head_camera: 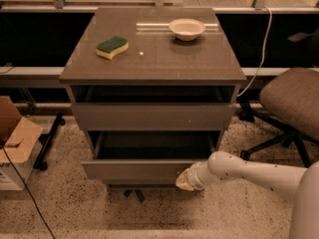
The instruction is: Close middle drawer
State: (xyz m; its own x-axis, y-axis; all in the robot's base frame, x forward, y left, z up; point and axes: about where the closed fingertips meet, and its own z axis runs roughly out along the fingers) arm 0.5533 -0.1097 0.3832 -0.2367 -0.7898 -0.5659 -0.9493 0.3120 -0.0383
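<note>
Gripper (187, 179), closed, sits against the right end of the middle drawer (132, 171) front. That drawer is pulled out, its length running leftward; closing it means pushing straight back under the bench (149, 63).

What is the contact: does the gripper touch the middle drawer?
Touching. Camera view shows the gripper pressed against the middle drawer front's right end, no gap.

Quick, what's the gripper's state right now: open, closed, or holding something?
Gripper: closed. It is low down at the right end of the front panel of the middle drawer, which is pulled out.
</note>
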